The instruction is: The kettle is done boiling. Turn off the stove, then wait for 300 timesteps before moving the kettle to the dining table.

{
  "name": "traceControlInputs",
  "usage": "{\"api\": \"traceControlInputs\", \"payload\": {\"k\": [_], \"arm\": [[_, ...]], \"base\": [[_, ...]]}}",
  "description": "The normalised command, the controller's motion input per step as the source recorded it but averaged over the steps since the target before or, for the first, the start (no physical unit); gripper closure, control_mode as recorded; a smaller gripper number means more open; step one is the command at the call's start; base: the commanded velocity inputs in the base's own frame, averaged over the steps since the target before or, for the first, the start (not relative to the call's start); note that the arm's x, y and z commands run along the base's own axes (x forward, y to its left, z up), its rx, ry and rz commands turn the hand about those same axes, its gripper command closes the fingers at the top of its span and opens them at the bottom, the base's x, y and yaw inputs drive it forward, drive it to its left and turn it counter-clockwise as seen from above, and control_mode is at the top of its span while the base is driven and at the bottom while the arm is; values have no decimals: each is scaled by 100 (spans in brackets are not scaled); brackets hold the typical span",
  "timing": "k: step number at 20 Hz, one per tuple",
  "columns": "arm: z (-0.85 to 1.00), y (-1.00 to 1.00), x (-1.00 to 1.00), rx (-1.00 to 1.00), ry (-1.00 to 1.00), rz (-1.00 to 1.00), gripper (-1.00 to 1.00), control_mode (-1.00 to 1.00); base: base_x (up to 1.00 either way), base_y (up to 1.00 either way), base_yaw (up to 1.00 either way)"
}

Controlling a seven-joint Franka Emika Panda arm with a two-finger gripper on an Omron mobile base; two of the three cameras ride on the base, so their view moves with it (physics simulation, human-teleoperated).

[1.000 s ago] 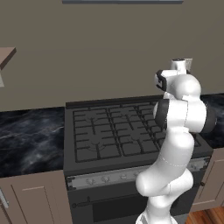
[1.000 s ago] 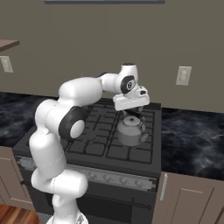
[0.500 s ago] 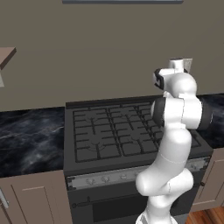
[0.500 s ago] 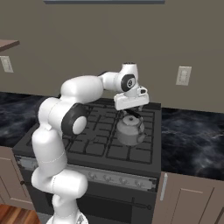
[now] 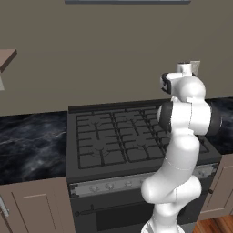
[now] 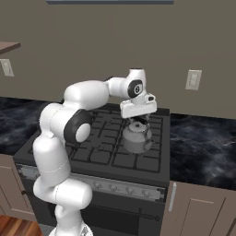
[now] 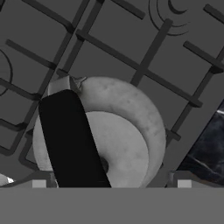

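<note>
One wide black gas stove (image 6: 106, 138) sits under our arm, its grid grates (image 5: 118, 136) running across the top and a silver strip of small knobs (image 6: 120, 188) along the front edge, well below and nearer to us than our fingers. Black white-veined counter (image 6: 203, 145) flanks it on both sides, over brown cabinets (image 5: 38, 207). Our gripper (image 6: 138, 120) hangs over the right front part of the grates with its jaws spread as wide as they go, holding nothing. Directly beneath our fingers stands the kettle (image 6: 136, 137), upright on the grate, silver-grey and squat; we are just above it and cannot tell whether we touch it. In the hand view its dark arched handle (image 7: 72, 140) crosses the domed lid (image 7: 120, 146) at a slant, and the short spout (image 7: 65, 83) is on the near side, hidden under our gripper.
</note>
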Motion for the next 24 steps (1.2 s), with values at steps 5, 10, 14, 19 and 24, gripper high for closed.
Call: {"api": "traceControlInputs", "payload": {"k": [5, 10, 14, 19, 24], "arm": [[-17, 0, -4, 0, 0, 0, 100, -100], [-13, 0, 0, 0, 3, 1, 100, -100], [-3, 0, -1, 0, 0, 0, 100, -100], [14, 0, -9, 0, -6, 0, 100, -100], [46, 0, -7, 0, -4, 0, 100, -100]], "base": [[0, 0, 0], [0, 0, 0], [0, 0, 0], [0, 0, 0], [0, 0, 0]]}}
